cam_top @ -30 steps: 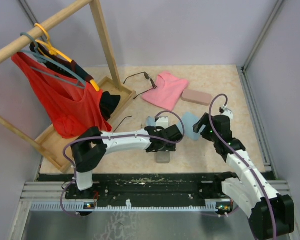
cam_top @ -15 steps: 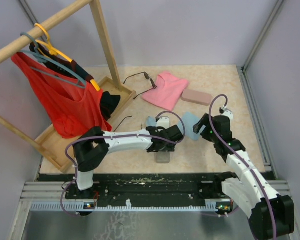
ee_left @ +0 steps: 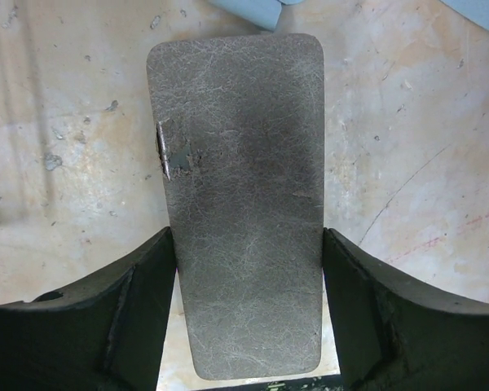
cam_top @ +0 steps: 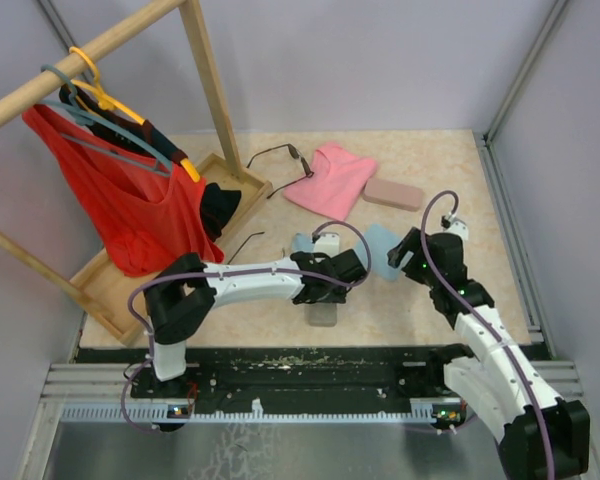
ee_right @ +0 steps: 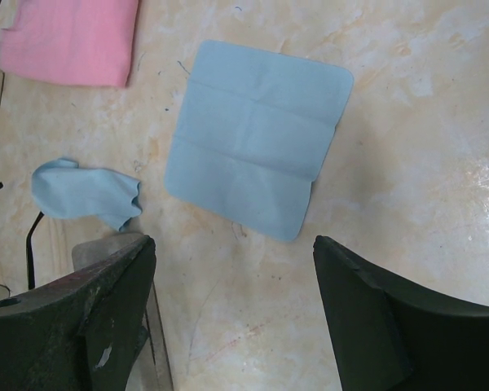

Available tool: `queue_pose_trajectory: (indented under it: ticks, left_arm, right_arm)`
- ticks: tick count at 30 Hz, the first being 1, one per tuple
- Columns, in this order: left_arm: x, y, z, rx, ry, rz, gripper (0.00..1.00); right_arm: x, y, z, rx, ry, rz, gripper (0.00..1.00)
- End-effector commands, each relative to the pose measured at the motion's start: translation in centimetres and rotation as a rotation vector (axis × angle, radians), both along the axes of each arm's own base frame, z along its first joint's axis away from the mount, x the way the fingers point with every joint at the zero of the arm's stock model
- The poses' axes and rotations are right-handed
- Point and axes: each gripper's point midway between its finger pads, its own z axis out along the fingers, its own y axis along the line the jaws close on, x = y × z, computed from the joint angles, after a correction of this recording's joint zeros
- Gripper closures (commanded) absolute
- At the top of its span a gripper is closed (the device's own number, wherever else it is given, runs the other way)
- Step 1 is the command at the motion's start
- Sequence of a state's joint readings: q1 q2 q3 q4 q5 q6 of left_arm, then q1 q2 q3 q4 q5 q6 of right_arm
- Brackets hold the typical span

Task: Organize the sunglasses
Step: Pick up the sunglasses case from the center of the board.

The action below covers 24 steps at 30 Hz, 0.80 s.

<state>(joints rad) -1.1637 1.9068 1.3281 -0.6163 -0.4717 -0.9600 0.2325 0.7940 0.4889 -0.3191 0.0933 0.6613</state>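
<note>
While right jaws apart over blue cloth, left jaws snug against scuffed grey case.

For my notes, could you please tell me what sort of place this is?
Probably a walled lab test cell: plain grey panels, aluminium base rail, wooden clothes rack holding a red garment.

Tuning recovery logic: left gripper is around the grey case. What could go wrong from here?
1. The left gripper straddles the grey case near mid-length. If lifted, the case could pivot or slip out.
2. One pair of sunglasses lies close beside the left arm. A sweep could snag or drag the thin frame.
</note>
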Motion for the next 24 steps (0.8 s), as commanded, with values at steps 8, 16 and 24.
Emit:
queue_pose_trajectory:
  ticks: [8,16,24]
  left_arm:
    - [1.4,-0.9,15.3,-0.34,-0.325,-0.205,0.93]
    - [-0.8,0.0,26.6,-0.647,-0.558,-0.462,0.99]
    - [-5.3,1.8,35.1,-0.904,-0.745,-0.659,0.99]
  right_arm:
    - [-0.3,1.7,9.6,0.083,-0.343,0.121,0.23]
    - [-5.8,6.1,20.6,0.167,-0.806,0.482,0.23]
    - [-12.5,10.1,27.7,0.327,-1.129,0.866,0.2]
